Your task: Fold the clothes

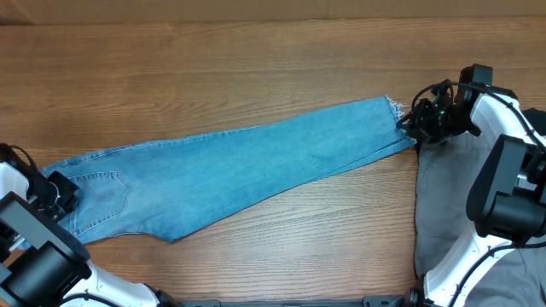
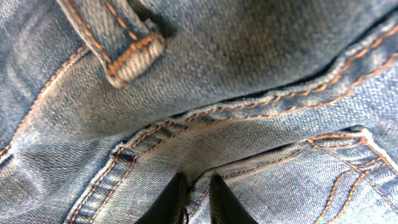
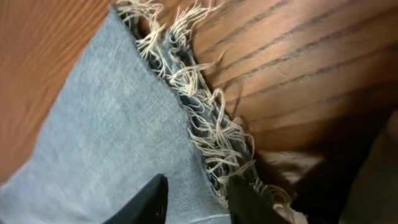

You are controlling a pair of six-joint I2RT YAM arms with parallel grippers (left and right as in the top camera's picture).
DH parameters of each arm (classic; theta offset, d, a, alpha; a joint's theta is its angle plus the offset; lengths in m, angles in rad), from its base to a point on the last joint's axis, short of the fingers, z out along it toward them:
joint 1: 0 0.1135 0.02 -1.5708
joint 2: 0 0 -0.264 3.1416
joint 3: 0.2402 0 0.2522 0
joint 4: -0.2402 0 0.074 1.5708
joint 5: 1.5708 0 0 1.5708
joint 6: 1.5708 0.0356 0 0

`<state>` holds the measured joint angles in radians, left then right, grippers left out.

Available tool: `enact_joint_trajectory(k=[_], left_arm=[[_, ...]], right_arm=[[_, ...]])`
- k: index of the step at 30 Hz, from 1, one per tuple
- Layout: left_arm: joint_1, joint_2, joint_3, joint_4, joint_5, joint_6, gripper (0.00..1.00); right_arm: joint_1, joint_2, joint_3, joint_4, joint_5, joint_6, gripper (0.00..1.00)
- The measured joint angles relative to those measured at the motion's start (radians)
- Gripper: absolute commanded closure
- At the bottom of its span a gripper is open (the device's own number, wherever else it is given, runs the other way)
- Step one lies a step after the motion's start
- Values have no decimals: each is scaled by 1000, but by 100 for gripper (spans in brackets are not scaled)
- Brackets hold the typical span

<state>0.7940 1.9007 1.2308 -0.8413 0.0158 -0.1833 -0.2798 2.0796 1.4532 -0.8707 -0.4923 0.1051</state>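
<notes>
A brown wood-grain worktop (image 1: 256,68) fills the overhead view, and no room shows past its boards. Light blue jeans (image 1: 239,170) lie flat across it, legs stacked, running from the waist at lower left up to the ankles at upper right.

At the jeans' waist end, the left arm (image 1: 53,192) reaches in from the lower left corner, low over the cloth and just beside the stitched back pocket (image 1: 107,192). Its wrist camera looks straight down on orange-stitched seams and a belt loop (image 2: 124,56). The two dark fingers (image 2: 171,202) stand close together, the jaws narrow and nipped on a ridge of denim.

At the jeans' ankle end, the right arm (image 1: 444,115) bends in from the right edge, its black head touching the frayed hem (image 3: 205,118). Its jaws stand partly apart astride the hem's edge, one finger (image 3: 152,199) on the denim and the other among the loose white threads. Whether they actually pinch the cloth cannot be told.

Grey trousers (image 1: 444,205) lie just beyond the ankle end, under the right arm, running down to the near edge.

Above the jeans a broad band of bare wood reaches the far edge. Below them, bare wood spans the near side between the two arm bases.
</notes>
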Motion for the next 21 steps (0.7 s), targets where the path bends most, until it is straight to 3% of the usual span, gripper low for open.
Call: enact_joint_trajectory(k=[4, 11, 17, 21], left_arm=[[0, 0, 0, 0, 4, 0, 82], [0, 0, 0, 0, 18, 3, 82], [0, 0, 0, -1, 23, 3, 82], [0, 0, 0, -1, 26, 3, 81]], right_arm=[[0, 0, 0, -21, 29, 2, 72], [0, 0, -10, 9, 42, 3, 73], [0, 0, -26, 46, 9, 24, 95], [0, 0, -26, 47, -44, 26, 96]])
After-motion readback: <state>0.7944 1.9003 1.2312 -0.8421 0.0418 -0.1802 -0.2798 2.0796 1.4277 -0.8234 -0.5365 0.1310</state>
